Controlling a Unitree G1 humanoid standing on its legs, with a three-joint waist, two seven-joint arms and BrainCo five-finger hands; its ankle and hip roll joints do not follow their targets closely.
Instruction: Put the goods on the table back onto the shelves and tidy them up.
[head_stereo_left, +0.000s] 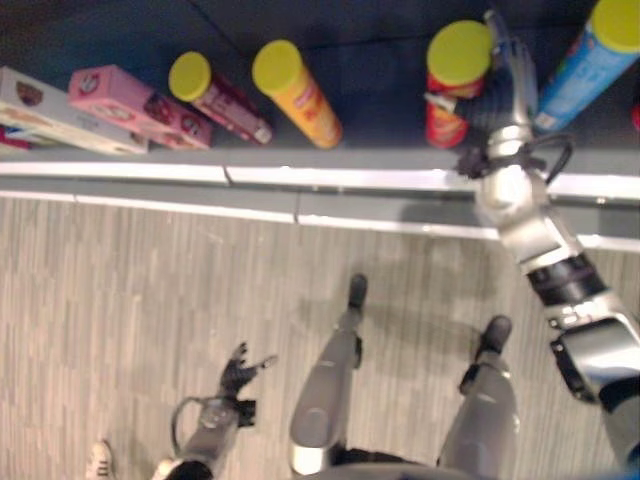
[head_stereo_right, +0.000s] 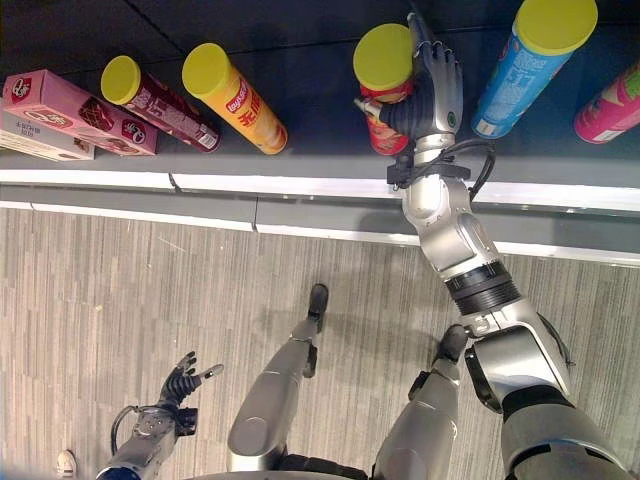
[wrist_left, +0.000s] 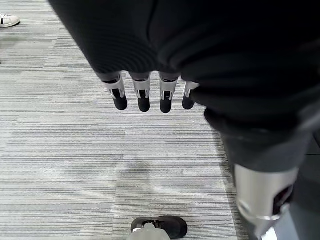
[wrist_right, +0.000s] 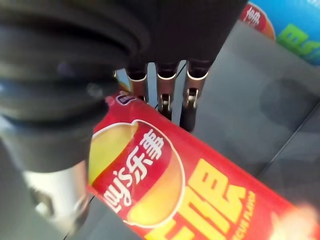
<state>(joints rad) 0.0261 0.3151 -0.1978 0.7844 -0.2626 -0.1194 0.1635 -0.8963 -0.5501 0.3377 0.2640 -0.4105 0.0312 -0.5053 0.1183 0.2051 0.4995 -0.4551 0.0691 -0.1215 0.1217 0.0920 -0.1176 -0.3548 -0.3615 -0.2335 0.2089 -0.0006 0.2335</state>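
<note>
A red crisp can with a yellow lid (head_stereo_right: 383, 62) stands on the dark shelf (head_stereo_right: 320, 125). My right hand (head_stereo_right: 437, 85) rests against the can's right side with its fingers straight, and the thumb reaches across the can's front. In the right wrist view the red can (wrist_right: 170, 185) lies right under the straight fingers (wrist_right: 162, 92). My left hand (head_stereo_left: 238, 375) hangs low over the floor, open and holding nothing, with its fingers (wrist_left: 142, 95) straight in the left wrist view.
Along the shelf stand a pink box (head_stereo_right: 75, 110), a white box (head_stereo_left: 55, 120), a maroon can (head_stereo_right: 160, 100), an orange can (head_stereo_right: 235, 95), a blue can (head_stereo_right: 530, 60) and a pink can (head_stereo_right: 610, 105). The shelf's pale front edge (head_stereo_right: 300, 185) runs across. A person's white shoe (head_stereo_left: 98, 460) is on the floor.
</note>
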